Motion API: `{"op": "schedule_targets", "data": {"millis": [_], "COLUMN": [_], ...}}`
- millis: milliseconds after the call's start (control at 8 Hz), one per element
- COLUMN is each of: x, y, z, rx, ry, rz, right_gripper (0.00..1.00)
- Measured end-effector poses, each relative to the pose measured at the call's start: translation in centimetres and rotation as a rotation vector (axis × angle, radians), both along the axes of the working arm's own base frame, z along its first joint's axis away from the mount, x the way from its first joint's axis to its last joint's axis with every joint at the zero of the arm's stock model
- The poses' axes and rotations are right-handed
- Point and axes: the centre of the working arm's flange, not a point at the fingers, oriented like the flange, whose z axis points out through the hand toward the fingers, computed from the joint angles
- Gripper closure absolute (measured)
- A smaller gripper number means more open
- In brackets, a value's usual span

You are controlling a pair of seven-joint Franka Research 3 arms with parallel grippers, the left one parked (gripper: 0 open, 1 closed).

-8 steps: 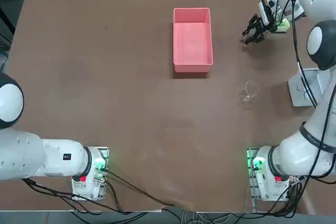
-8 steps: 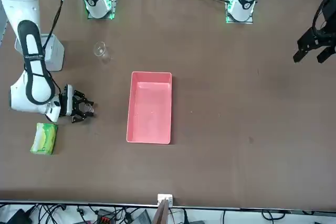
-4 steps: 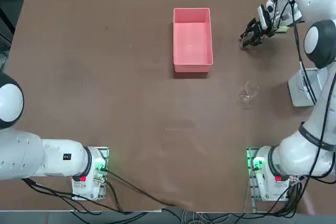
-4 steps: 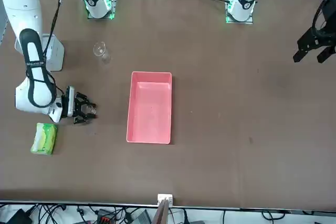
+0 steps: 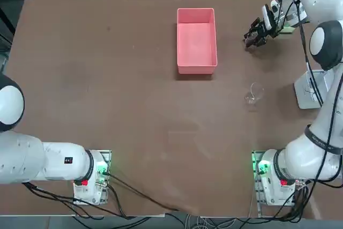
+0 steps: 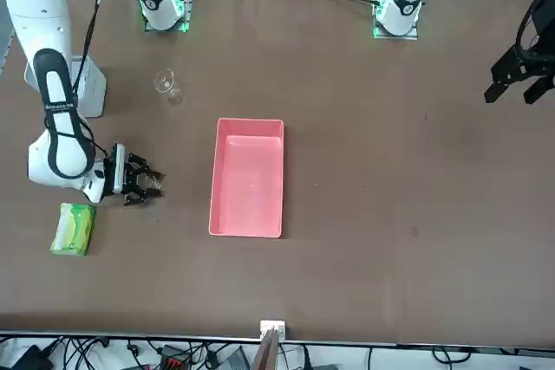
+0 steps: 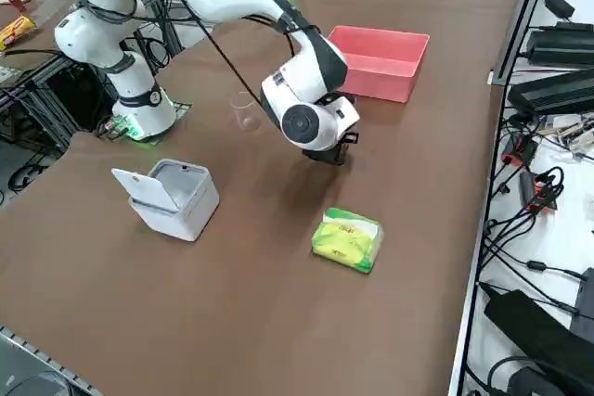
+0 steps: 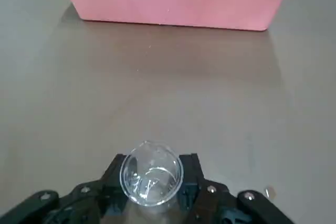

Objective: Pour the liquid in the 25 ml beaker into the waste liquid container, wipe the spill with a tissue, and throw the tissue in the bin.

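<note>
Claw: the right claw [image 8: 151,192] is clenched on the 25 ml beaker [image 8: 151,179], low over the table [image 5: 134,105], between the tissue pack [image 7: 347,239] and the waste liquid container [image 5: 196,38].
Change: over the last second the claw has crept toward the pink tray — a small shift, seen in the top and front views — while keeping its height and its grip.
Meaning: the carry toward the pour is under way. Nothing looks poured yet, and the wipe and the throw-away have not begun.
Beaker: a tiny clear glass with a round rim, held upright between the fingers [image 8: 191,167]; glints inside suggest a little liquid, though how much I cannot tell.
Tray: pink, rectangular, low-walled, its near wall facing the claw in the wrist view and well apart from it; the inside looks bare.
Other glass: a larger clear beaker [image 5: 253,94] stands alone, nearer the robot's base — not the one to pour.
Tissue: a yellow-green pack lies just behind the claw; no loose tissue shows.
Bin: the pale grey bin [image 7: 174,198] sits with its lid open at the robot's right edge of the table.
</note>
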Motion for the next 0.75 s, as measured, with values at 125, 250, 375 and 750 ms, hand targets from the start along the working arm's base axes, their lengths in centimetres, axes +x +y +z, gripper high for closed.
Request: {"op": "schedule_targets", "data": {"millis": [125,250,375,750], "x": [0.0,0.1,0.1,0.0], "y": [0.3,0.4,0.5,0.8], "z": [-0.1,-0.3,-0.6,-1.3], "rx": [0.003,0.002,0.002,0.004], "ry": [0.0,0.001,0.005,0.012], "rz": [0.001,0.002,0.002,0.003], "right_gripper": [0.48,0.46,0.43,0.16]}}
